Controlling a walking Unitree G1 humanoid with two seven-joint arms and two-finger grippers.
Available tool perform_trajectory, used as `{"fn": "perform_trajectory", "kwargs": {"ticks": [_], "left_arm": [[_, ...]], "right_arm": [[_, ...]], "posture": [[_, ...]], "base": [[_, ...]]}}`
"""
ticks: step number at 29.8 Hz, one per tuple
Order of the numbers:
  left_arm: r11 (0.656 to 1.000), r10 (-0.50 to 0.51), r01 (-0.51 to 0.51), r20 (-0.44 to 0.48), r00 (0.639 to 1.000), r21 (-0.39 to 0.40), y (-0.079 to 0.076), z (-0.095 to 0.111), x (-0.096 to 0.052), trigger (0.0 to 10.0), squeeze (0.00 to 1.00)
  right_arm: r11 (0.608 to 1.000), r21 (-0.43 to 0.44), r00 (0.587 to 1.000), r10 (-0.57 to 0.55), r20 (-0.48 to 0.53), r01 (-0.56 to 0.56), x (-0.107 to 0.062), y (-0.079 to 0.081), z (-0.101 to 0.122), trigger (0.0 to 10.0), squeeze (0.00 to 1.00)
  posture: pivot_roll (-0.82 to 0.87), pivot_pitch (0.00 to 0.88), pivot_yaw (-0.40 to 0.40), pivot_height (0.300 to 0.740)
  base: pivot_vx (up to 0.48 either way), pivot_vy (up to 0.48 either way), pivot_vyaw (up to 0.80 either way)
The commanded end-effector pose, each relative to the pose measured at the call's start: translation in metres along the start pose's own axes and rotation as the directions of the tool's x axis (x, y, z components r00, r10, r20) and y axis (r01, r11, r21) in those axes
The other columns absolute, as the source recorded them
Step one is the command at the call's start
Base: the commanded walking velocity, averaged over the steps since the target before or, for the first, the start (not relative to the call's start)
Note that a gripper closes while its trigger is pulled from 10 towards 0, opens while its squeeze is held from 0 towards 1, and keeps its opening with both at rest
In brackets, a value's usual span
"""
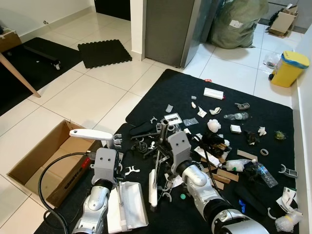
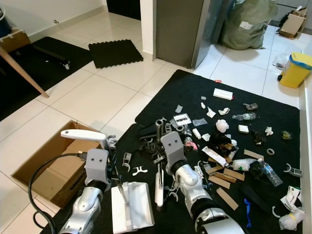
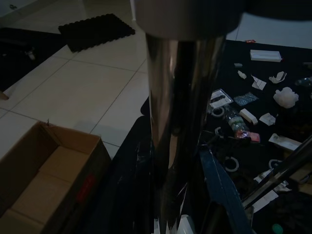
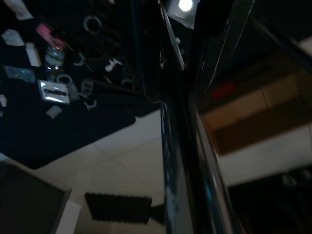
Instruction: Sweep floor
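Observation:
A white long-handled dustpan (image 1: pixel 126 205) rests on the black mat (image 1: pixel 195 92) just in front of me. Its white handle top (image 1: pixel 90 133) rises beside my left gripper (image 1: pixel 116 142), which is shut on the shiny handle pole (image 3: pixel 178 112). My right gripper (image 1: pixel 163 130) is shut on a thin metal broom pole (image 1: pixel 158 161). The pole runs down to a narrow white brush head (image 1: pixel 153 190) standing right of the dustpan. Litter (image 1: pixel 214 126) is strewn over the mat ahead and to the right: paper scraps, white plastic clips, cardboard strips and plastic bottles (image 1: pixel 264 173).
An open cardboard box (image 1: pixel 41 163) sits on the white tiles at my left, with a black cable (image 1: pixel 48 195) looping by it. A yellow bin (image 1: pixel 288 68) stands far right. Beyond are a grey cabinet (image 1: pixel 170 29), a green bag (image 1: pixel 239 22), a black foam mat (image 1: pixel 104 52) and a wooden table leg (image 1: pixel 17 73).

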State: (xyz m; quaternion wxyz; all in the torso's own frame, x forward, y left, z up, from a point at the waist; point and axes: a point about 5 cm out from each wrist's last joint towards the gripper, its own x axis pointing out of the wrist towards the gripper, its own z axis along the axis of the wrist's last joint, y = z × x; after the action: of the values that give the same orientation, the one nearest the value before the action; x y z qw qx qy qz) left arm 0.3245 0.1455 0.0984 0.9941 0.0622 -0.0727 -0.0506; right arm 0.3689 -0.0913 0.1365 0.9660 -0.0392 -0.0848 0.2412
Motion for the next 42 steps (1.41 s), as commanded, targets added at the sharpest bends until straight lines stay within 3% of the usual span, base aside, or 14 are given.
{"fn": "perform_trajectory", "kwargs": {"ticks": [1, 9, 25, 31, 34, 42], "left_arm": [[1.0, -0.004, 0.005, -0.043, 0.999, 0.023, 0.002, -0.008, -0.005, 10.0, 0.0], [1.0, -0.004, 0.004, -0.041, 0.999, 0.02, 0.001, -0.008, -0.003, 10.0, 0.0], [1.0, 0.003, -0.002, -0.041, 0.999, 0.018, 0.001, -0.008, -0.004, 10.0, 0.0], [1.0, 0.003, -0.003, -0.041, 0.999, 0.016, 0.001, -0.008, -0.004, 10.0, 0.0], [1.0, 0.002, -0.001, -0.041, 0.999, 0.015, 0.0, -0.008, -0.004, 10.0, 0.0], [1.0, -0.001, 0.002, -0.042, 0.999, 0.012, -0.002, -0.008, -0.003, 10.0, 0.0]], "right_arm": [[0.999, 0.036, 0.996, -0.004, 0.092, 0.0, 0.007, -0.004, 0.019, 10.0, 0.0], [0.994, 0.107, 0.975, -0.017, 0.223, -0.007, 0.016, -0.012, 0.049, 10.0, 0.0], [0.991, 0.117, 0.986, -0.086, 0.142, 0.07, 0.018, -0.007, 0.036, 10.0, 0.0], [0.997, 0.062, 0.98, -0.057, 0.192, 0.046, 0.02, -0.002, 0.043, 10.0, 0.0], [0.994, -0.102, 0.974, -0.002, 0.228, 0.026, 0.019, 0.005, 0.047, 10.0, 0.0], [0.984, -0.175, 0.989, 0.006, 0.146, 0.02, 0.013, 0.01, 0.028, 10.0, 0.0]], "posture": [[0.15, 0.326, 0.003, 0.74], [0.13, 0.312, -0.004, 0.74], [0.14, 0.314, -0.009, 0.74], [0.14, 0.313, -0.009, 0.74], [0.14, 0.313, -0.009, 0.74], [0.14, 0.31, -0.01, 0.74]], "base": [[0.0, 0.0, 0.0], [0.0, 0.0, 0.0], [0.0, 0.0, 0.0], [0.0, 0.0, 0.0], [0.0, 0.0, 0.0], [0.0, 0.0, 0.0]]}}
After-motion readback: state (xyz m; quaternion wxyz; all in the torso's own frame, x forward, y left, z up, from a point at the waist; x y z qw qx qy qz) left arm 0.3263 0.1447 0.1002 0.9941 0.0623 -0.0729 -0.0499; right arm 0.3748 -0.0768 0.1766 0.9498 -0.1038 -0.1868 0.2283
